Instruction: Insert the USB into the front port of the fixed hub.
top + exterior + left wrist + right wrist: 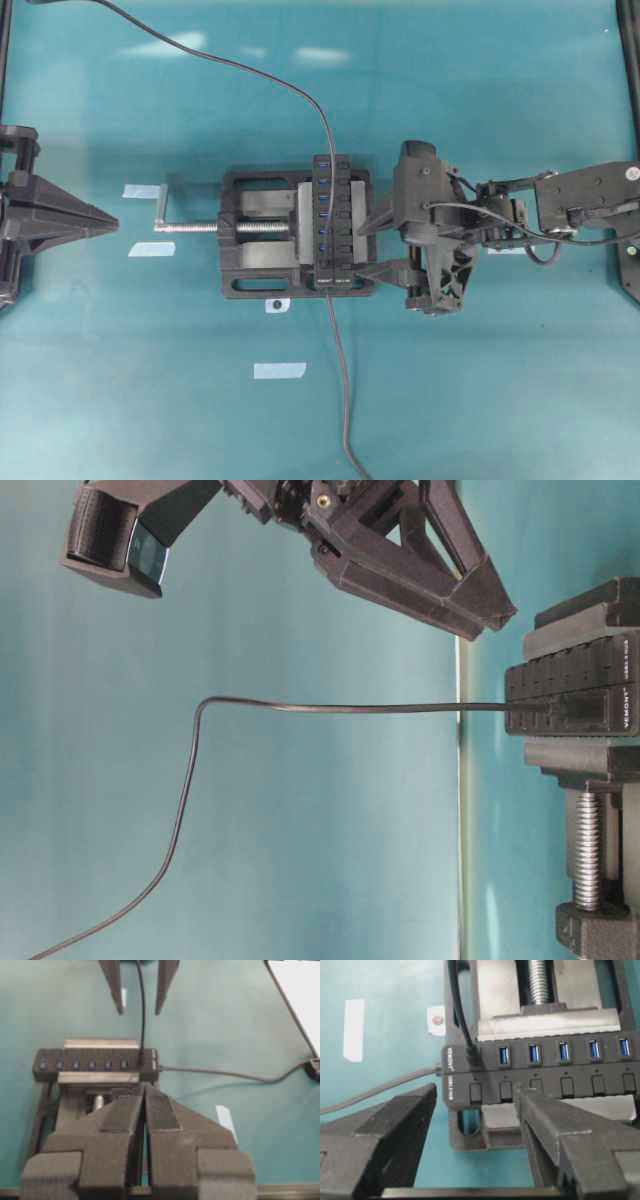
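Note:
The fixed hub (332, 222) is a black bar with blue ports, clamped in a vise. The USB (472, 1057), a small black plug on a thin cable, sits in the port nearest the hub's labelled end (449, 1060); it also shows as the USB (142, 1056). My right gripper (475, 1091) is open, its fingertips just short of the hub's button side and nothing between them. In the overhead view the right gripper (362, 252) stands at the hub's right. My left gripper (145, 1089) is shut and empty, and this left gripper (112, 222) stays far left of the vise.
The black vise (255, 235) has a silver screw handle (165, 208) pointing left. The hub's own cable (340, 380) runs off toward the front edge. The USB's cable (300, 707) rises from the port and loops away. Tape strips (280, 370) lie on the teal mat.

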